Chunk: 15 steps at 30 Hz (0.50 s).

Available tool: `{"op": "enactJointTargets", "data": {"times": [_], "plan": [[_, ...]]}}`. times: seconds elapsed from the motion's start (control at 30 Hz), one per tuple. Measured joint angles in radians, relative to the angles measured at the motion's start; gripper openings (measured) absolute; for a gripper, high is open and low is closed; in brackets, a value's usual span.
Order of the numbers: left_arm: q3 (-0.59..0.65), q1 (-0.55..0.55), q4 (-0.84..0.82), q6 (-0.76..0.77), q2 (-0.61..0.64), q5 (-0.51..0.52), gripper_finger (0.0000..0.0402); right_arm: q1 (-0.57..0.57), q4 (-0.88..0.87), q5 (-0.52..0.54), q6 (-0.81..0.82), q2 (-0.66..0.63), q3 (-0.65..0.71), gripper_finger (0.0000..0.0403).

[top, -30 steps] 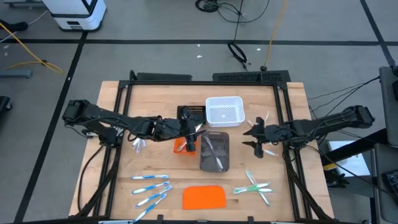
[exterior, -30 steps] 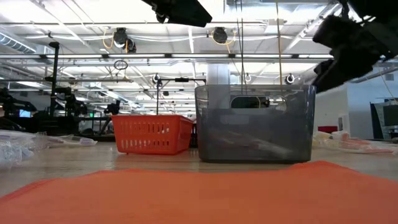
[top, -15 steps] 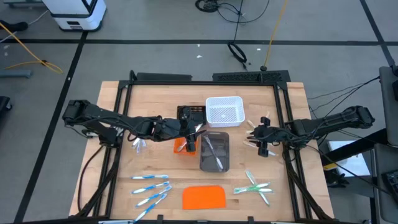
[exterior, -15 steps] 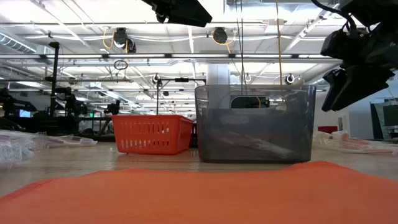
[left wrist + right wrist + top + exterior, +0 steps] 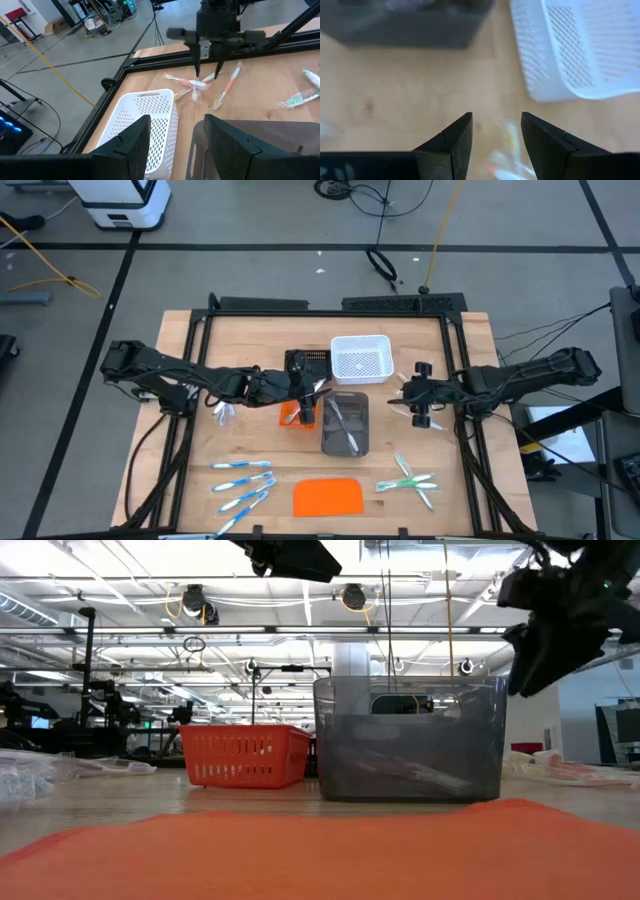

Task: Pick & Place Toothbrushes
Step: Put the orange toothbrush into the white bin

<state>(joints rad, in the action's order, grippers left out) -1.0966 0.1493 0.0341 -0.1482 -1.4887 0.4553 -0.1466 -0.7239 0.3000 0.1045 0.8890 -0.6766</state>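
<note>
Above the pink toothbrushes [image 5: 197, 83] on the table [image 5: 250, 340], just right of the white basket [image 5: 360, 358], the right gripper [image 5: 412, 396] hung with fingers apart, holding nothing. Blue toothbrushes [image 5: 243, 483] lay near the front left, green toothbrushes [image 5: 410, 480] near the front right. Over the orange basket [image 5: 296, 413] beside the grey bin [image 5: 345, 425], the left gripper [image 5: 305, 402] hovered, its fingers [image 5: 132, 145] apart and empty.

Robotics lab; ceiling strip lights [image 5: 150, 585] (rows), floor cables [image 5: 385, 260]
</note>
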Motion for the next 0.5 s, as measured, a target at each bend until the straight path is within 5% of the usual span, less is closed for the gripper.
{"op": "enactJointTargets", "data": {"times": [0.5], "plan": [[0.0,-0.003,0.013,-0.014,0.0,-0.001,0.0189,0.029,-0.227,-0.018,-0.063,0.255,-0.085,0.016]]}}
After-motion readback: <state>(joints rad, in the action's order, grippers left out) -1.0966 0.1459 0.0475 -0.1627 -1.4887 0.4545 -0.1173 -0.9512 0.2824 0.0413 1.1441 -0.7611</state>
